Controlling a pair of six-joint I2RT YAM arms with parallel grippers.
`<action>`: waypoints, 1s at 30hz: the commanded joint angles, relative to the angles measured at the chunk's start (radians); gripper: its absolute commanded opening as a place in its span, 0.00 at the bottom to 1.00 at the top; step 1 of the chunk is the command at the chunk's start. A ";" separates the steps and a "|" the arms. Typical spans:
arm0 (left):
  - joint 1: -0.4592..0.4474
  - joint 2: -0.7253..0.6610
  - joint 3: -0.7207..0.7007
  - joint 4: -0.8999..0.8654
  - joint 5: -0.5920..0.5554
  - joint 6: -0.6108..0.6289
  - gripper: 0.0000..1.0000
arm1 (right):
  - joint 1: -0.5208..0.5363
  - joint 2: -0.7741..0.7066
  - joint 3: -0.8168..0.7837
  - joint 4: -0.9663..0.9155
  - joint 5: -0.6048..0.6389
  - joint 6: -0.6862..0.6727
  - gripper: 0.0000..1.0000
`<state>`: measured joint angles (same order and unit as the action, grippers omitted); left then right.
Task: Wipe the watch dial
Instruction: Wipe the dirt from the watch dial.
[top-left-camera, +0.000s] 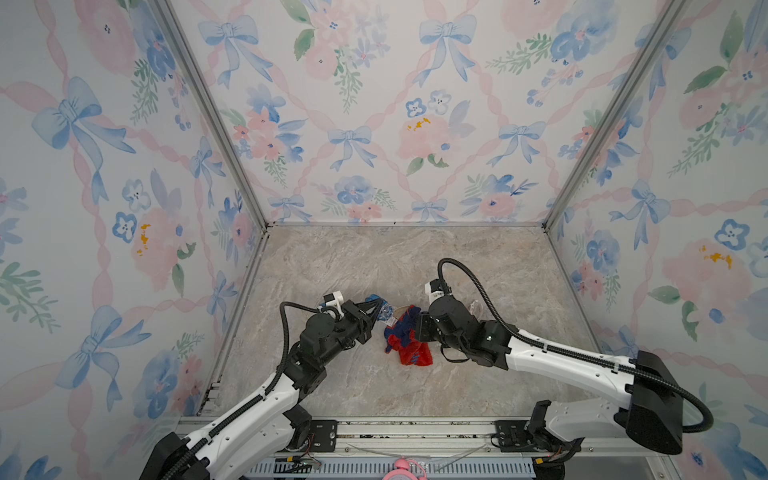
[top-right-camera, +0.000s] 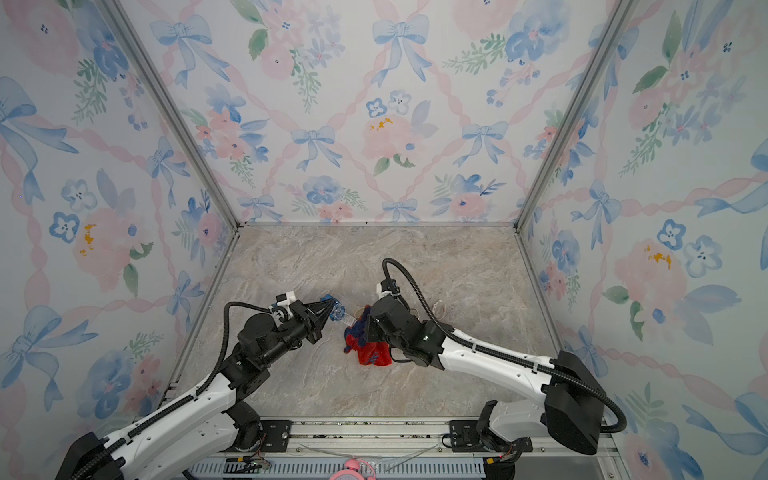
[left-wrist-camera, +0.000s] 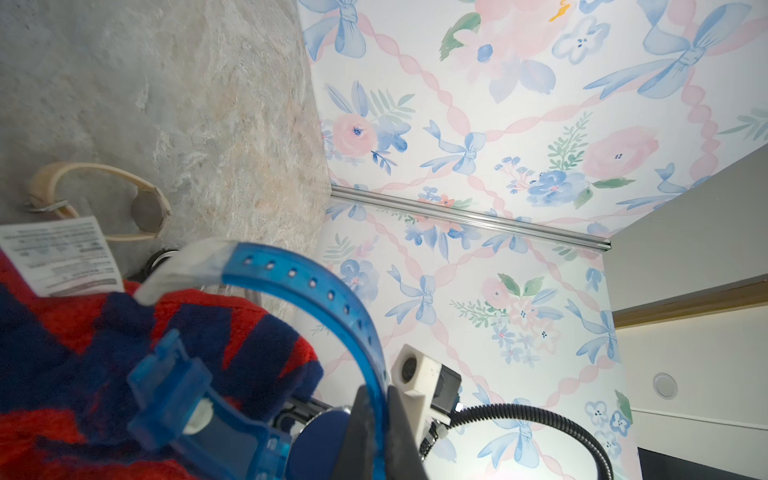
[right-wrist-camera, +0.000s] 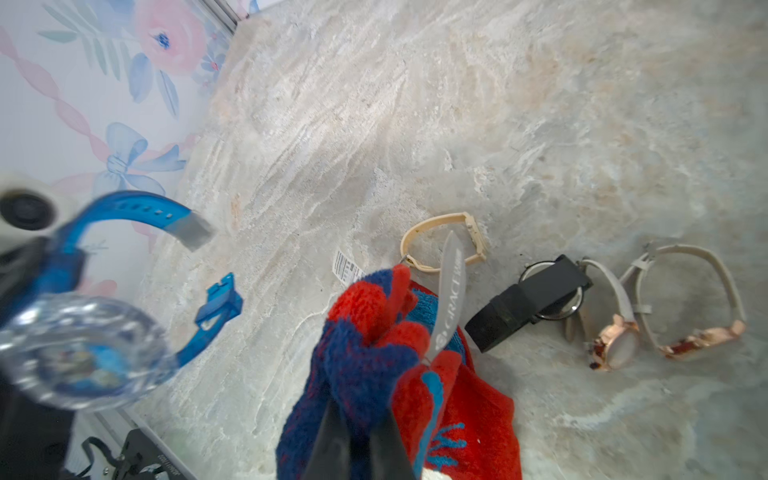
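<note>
Since the dial (right-wrist-camera: 79, 353) has to meet the cloth (right-wrist-camera: 365, 332) face-on, we are holding the blue watch (top-left-camera: 385, 313) up near the middle of the bench (top-left-camera: 374, 257), the left hand (left-wrist-camera: 376, 399) pinching only its strap (left-wrist-camera: 316, 286) so that nothing is covering the clear face. We are gripping the red and blue cloth in the right hand (right-wrist-camera: 357, 419), pressed together on a bunched fold that is giving us a soft pad, just beside the dial and, we judge, not yet touching it. Farther out, a beige watch (right-wrist-camera: 440, 245) and a black watch (right-wrist-camera: 536, 299) are lying on the bench, clear of the wiping.
</note>
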<state>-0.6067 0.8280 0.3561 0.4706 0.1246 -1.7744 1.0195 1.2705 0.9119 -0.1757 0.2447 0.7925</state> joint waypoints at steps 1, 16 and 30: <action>0.012 0.001 -0.015 0.044 0.033 -0.022 0.00 | 0.049 -0.067 0.012 0.004 0.060 -0.024 0.00; 0.009 0.021 -0.014 0.063 0.040 -0.020 0.00 | 0.127 0.084 0.162 0.037 0.008 -0.083 0.00; -0.023 0.017 -0.025 0.068 0.028 -0.021 0.00 | 0.126 0.190 0.267 0.040 -0.018 -0.101 0.00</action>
<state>-0.6029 0.8478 0.3443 0.5045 0.0994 -1.7920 1.1343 1.4513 1.1229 -0.1875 0.2398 0.7139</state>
